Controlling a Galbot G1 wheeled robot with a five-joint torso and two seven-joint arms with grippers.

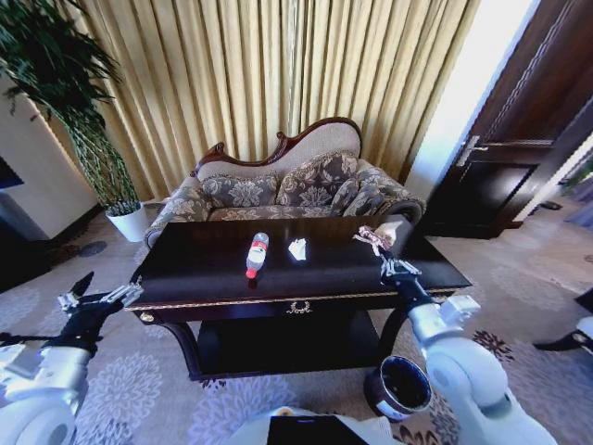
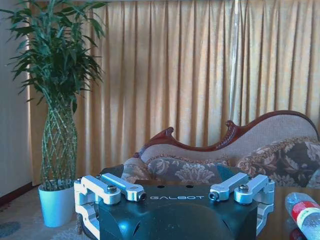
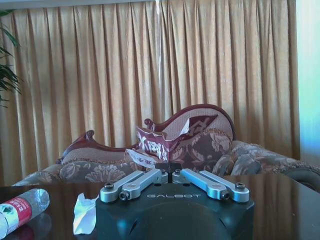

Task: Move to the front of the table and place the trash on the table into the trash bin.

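the left gripper (image 1: 102, 298) hangs off the table's left end near the front corner, fingers spread wide with nothing between them, well apart from the litter. on the dark glossy table (image 1: 204, 278) the clear plastic bottle (image 1: 256, 254) with the red label lies on its side near the middle, and the crumpled white paper (image 1: 297, 247) sits just to its right, apart from it. farther right, the right gripper (image 1: 387, 256) reaches over the table's right part, its fingers clenched on the reddish-white wrapper (image 3: 156, 147), which it holds above the tabletop. the round dark trash bin (image 1: 398, 387) stands on the patterned carpet (image 1: 139, 389) below the table's front right corner.
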